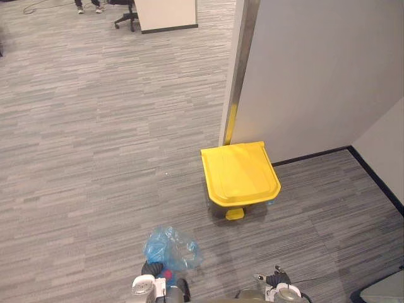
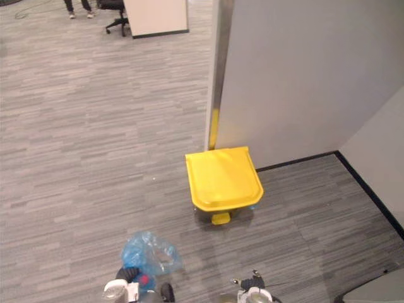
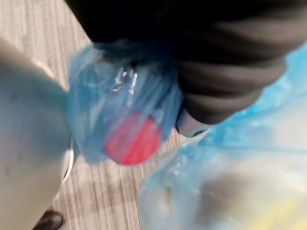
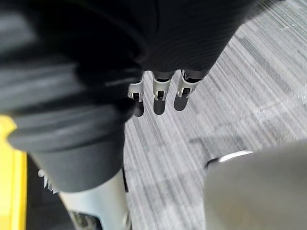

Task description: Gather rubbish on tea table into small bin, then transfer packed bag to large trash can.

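Carpet (image 1: 95, 158) in grey strips covers the whole floor ahead of us. To the right a pale partition wall (image 1: 315, 76) rises, ending in a metal edge post (image 1: 243, 50), with a second wall (image 1: 385, 145) meeting it at a corner further right.

At the foot of that post stands the yellow can (image 1: 240, 173). Its lid (image 1: 237, 167) is shut. Its back is towards the post, and its front edge and pedal (image 1: 235, 214) face us. Its long axis runs from the post towards us.

Far off at the top of the eye views we see a desk panel (image 1: 165, 14), a wheeled chair (image 1: 126, 16) beside it and a person's shoes (image 1: 88, 7).

Nearer to us, left of the can and well apart from it, is the blue bag (image 1: 172, 248). It is a crumpled, roundish bundle of clear film. Its bulk sits on the far side of our left hand (image 1: 151, 267), swelling towards the can, and we cannot make out a clear long axis. The wrist view shows the film bunched tight against the hand's dark cover, with a red round thing (image 3: 133, 140) inside. That hand grips the film. Carpet lies between bag and can.

Our right hand (image 4: 160, 88) hangs low on the right, fingers loose over the carpet and holding nothing.
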